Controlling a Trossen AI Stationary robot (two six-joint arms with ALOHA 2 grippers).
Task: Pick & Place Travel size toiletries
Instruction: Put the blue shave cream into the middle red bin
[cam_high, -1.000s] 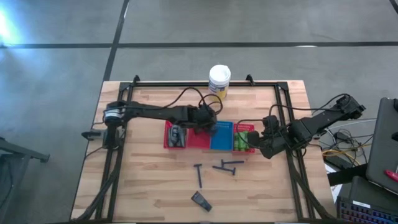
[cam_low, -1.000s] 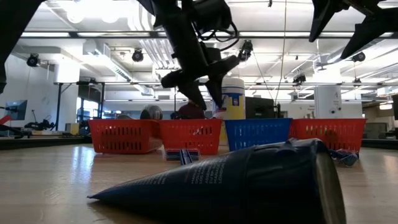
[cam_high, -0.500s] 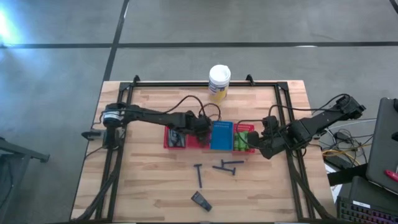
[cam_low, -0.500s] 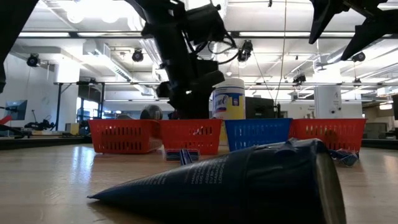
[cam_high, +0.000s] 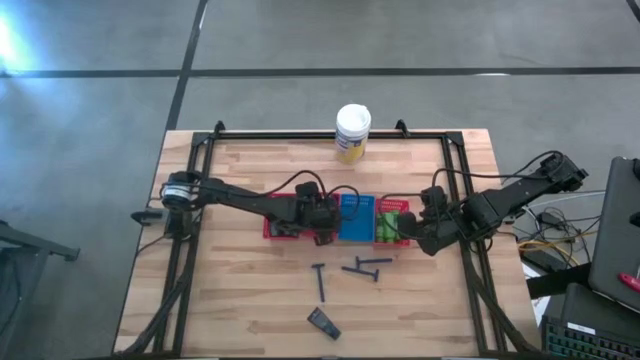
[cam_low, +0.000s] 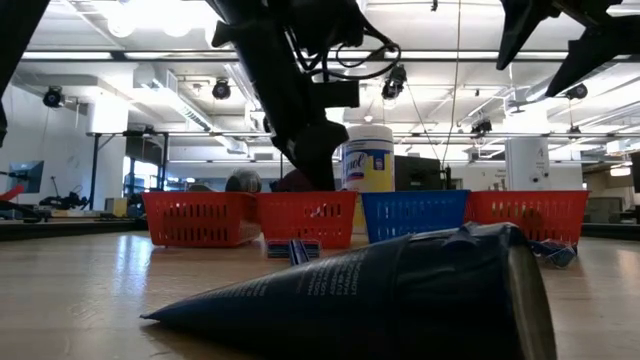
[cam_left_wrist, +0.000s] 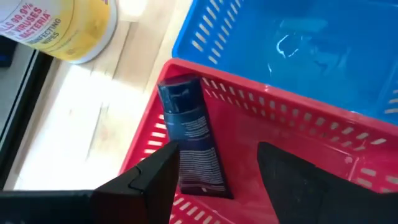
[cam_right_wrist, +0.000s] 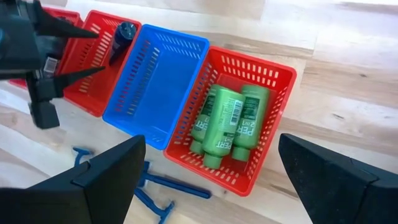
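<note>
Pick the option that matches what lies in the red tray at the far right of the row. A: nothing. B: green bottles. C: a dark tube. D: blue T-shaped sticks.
B: the right wrist view shows several green bottles lying together inside that red tray, next to the blue tray.

Even overhead light, soft shadows. Low view: ceiling lamps (cam_low: 150, 20) glare, near tube (cam_low: 380, 295) blurred. Left wrist view: table (cam_left_wrist: 93, 118) washed out.
</note>
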